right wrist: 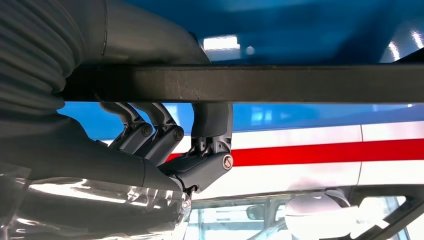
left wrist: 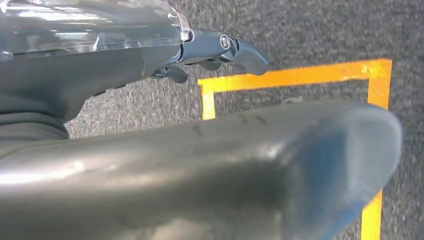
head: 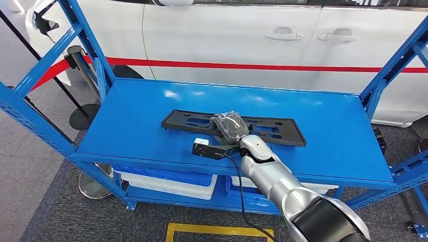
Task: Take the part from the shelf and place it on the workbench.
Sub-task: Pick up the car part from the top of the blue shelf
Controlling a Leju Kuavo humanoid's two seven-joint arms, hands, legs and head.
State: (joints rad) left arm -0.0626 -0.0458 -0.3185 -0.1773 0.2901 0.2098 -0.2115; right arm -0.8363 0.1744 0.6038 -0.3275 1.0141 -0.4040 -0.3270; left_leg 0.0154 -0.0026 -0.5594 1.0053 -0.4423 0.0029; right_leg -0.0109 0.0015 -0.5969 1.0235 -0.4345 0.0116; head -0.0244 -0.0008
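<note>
Black plastic part (head: 233,127), held just above blue shelf (head: 151,121); near edge wrapped by right hand (head: 229,126) fingers (right wrist: 212,125). Level lift advised. Left hand (left wrist: 220,50) hung, fingers apart, nothing held.

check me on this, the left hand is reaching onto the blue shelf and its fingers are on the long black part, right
Not quite: it is the right hand, not the left, on the long black part just above the blue shelf, as the head view shows. The left hand hangs over the floor.
</note>
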